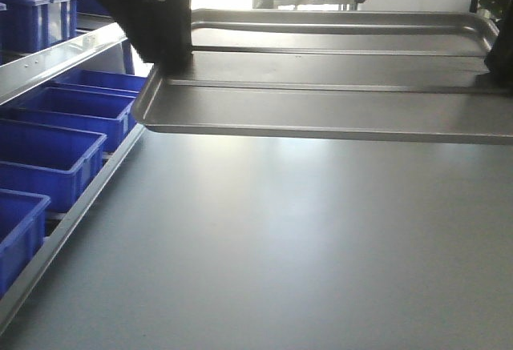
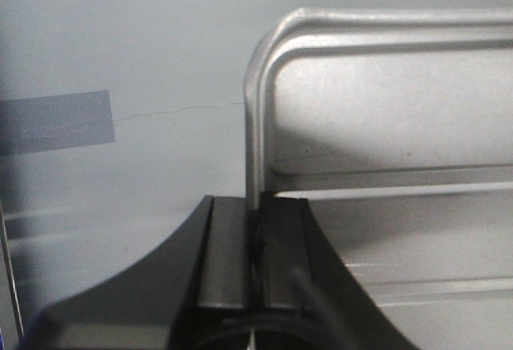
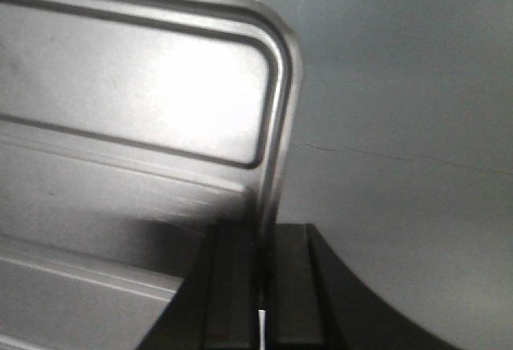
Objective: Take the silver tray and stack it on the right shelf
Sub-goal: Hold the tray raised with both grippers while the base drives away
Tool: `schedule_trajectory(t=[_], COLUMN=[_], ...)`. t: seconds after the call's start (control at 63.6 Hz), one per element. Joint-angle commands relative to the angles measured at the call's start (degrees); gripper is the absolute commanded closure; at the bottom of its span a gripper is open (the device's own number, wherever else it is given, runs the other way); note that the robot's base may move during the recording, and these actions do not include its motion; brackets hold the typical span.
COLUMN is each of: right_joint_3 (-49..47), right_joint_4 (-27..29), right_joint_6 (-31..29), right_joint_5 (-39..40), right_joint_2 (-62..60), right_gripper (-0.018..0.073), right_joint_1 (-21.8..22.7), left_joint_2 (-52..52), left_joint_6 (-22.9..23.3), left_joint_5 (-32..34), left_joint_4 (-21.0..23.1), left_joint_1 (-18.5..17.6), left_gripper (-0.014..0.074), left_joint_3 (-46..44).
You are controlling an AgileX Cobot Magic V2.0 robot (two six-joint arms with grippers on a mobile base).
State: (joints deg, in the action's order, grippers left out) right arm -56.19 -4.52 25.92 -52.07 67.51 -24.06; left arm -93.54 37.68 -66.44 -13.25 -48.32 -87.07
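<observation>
The silver tray [image 1: 321, 86] hangs level above the grey floor [image 1: 280, 246], its two long ribs running across the front view. At its left short rim my left gripper [image 1: 172, 62] is shut on the edge. My right gripper [image 1: 501, 66] holds the opposite rim at the frame's right edge. In the left wrist view the tray's rim [image 2: 255, 126] runs down into the shut left gripper [image 2: 256, 230]. The right wrist view shows the tray [image 3: 144, 110] with its rim pinched in the shut right gripper [image 3: 263, 246]. The right shelf is out of view.
Several blue bins [image 1: 48, 150] sit in a row along the left, beside a metal rail [image 1: 80, 206] at their shelf's edge. More blue crates [image 1: 40, 6] are stacked at the far left. A patch of blue-grey tape [image 2: 56, 122] lies on the floor.
</observation>
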Motion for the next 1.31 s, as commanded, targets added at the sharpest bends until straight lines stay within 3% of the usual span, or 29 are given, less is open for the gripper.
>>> schedule_trajectory(t=[0.0, 1.289], right_joint_3=[-1.7, -1.7], right_joint_4=[-1.51, -1.51], right_joint_6=[-1.28, -1.28], right_joint_5=[2.56, 2.58], right_joint_2=[-1.51, -1.51], right_gripper=[0.0503, 0.0503], right_joint_1=[0.03, 0.03], left_joint_2=[2.41, 2.41], left_joint_6=[-0.84, -0.84], left_joint_5=[0.39, 0.39], left_joint_4=[-1.54, -1.01], left_joint_1=[-0.54, -0.54], left_gripper=[0.0689, 0.0689], left_joint_3=[-1.74, -1.74])
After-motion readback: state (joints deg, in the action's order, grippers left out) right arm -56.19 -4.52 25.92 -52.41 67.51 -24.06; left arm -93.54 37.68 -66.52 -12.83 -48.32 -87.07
